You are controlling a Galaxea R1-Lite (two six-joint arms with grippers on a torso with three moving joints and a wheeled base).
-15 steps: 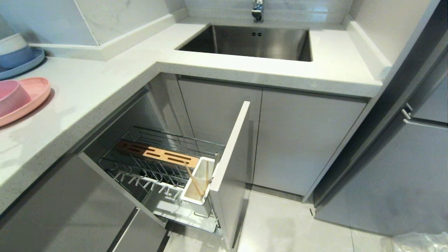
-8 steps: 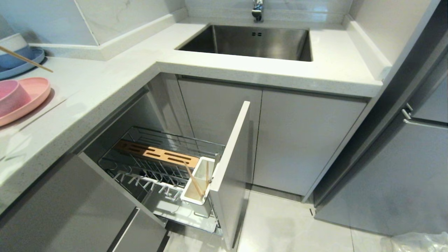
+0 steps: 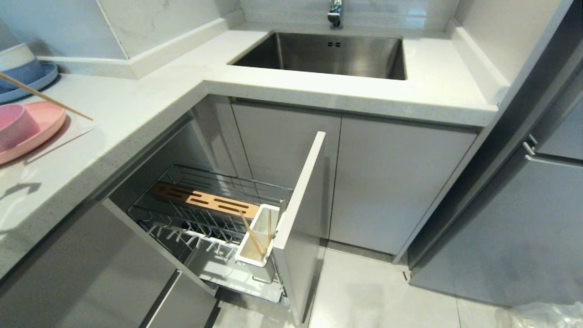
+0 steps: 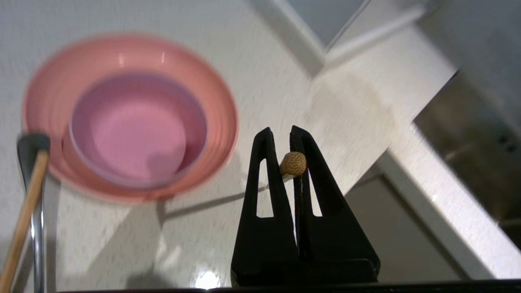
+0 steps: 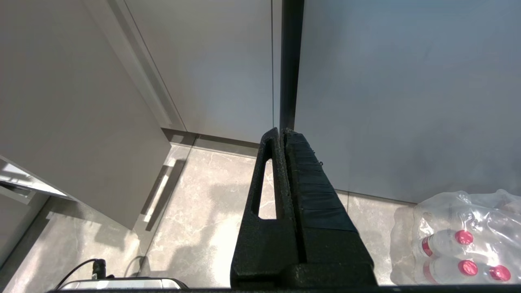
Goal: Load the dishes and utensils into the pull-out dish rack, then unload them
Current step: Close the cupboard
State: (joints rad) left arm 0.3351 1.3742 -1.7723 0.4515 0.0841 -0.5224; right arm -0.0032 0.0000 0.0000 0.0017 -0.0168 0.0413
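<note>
Left gripper [image 4: 285, 142] clamps one thin light-wood chopstick [image 3: 45, 97] – matte pink plate [image 3: 43, 127], bowl [image 3: 13, 125] unloaded on the counter [image 3: 136, 105]; chopsticks remain racked.

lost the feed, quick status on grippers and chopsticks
Left gripper shut on chopstick above counter. Right gripper shut, parked low. Two chopsticks in rack holder. Nothing blocking.

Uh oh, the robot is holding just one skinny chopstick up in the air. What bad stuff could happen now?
1. The left gripper pinches the chopstick only at its very end, so it could twist or slip out.
2. Its free end sweeps above the pink plate and pink bowl, so it might knock them.
3. The white utensil holder has a narrow opening down in the rack, so the tip could miss it.
</note>
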